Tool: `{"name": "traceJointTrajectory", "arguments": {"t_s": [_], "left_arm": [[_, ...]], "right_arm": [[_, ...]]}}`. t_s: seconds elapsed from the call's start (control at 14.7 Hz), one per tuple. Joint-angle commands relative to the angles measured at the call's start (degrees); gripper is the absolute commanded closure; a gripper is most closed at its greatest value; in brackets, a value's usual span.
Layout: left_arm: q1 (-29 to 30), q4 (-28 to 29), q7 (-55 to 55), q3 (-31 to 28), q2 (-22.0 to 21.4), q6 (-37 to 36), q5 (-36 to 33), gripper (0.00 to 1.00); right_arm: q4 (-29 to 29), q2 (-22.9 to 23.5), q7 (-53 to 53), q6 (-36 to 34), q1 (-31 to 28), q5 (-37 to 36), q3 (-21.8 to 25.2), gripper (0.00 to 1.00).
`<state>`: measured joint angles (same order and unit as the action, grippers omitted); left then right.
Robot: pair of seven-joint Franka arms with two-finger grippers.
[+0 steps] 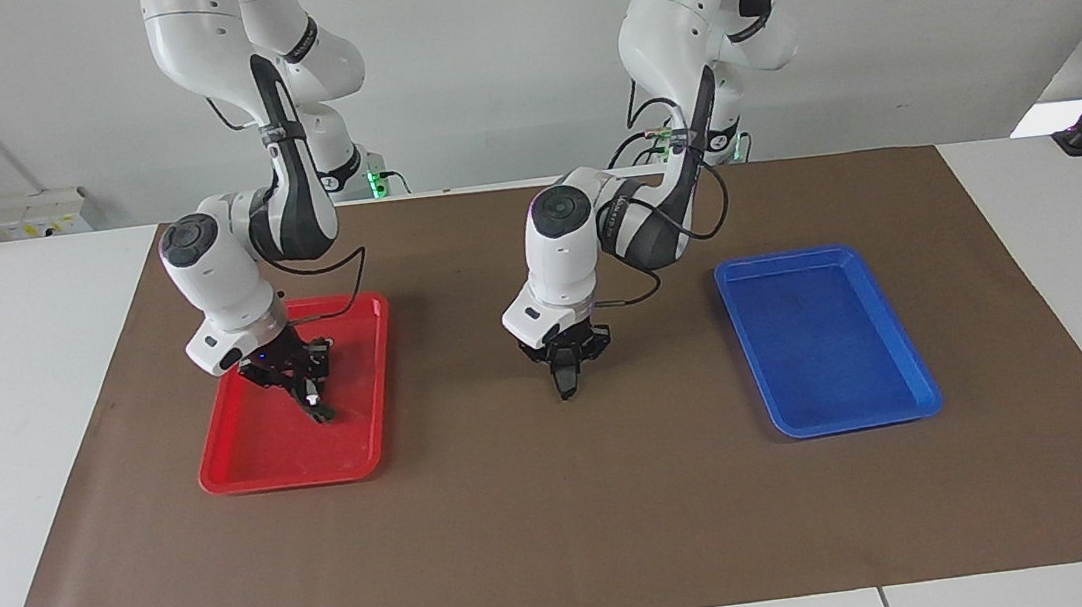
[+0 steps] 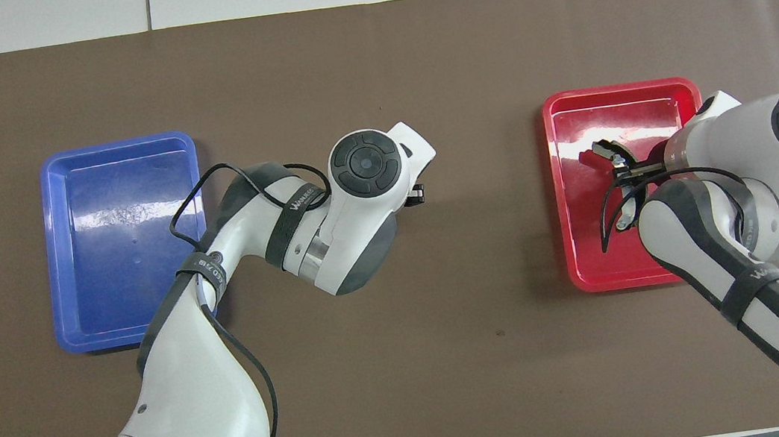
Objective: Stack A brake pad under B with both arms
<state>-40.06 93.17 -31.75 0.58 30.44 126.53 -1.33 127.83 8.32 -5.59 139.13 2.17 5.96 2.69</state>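
Facing view shows us the right gripper (image 1: pixel 300 387) clamped on the crescent piece (image 1: pixel 314 406) low in the red tray (image 1: pixel 217 473), at nine o'clock from the left gripper (image 1: pixel 565 373), whose grip, like the short pad, we cannot make out.

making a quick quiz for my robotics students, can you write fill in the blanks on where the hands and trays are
1. The blue tray lies toward the ___ arm's end of the table.
2. The left hand is over the brown mat, between the two ___.
3. The right hand is over the other tray, whose colour is ___.

Missing words: left; trays; red
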Motion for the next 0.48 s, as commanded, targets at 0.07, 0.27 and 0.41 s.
{"name": "traceJointTrajectory", "arguments": {"t_s": [0.07, 0.27, 0.41], "left_arm": [[-0.1, 1.2, 0.5, -0.9, -3.5, -3.7, -0.5, 0.01], [5.1, 10.9, 1.6, -1.1, -14.3, -4.6, -0.5, 0.01], [10.1, 15.1, 2.1, -1.1, -21.5, -7.9, -0.5, 0.01]], "right_arm": [[-3.9, -0.2, 1.7, -4.4, -0.1, 1.2, -0.8, 1.0], [-6.4, 0.0, 3.4, -6.7, -0.1, 1.2, -2.3, 1.0], [-9.6, 0.5, 9.1, -9.7, 0.1, 1.1, -5.0, 1.0]]}}
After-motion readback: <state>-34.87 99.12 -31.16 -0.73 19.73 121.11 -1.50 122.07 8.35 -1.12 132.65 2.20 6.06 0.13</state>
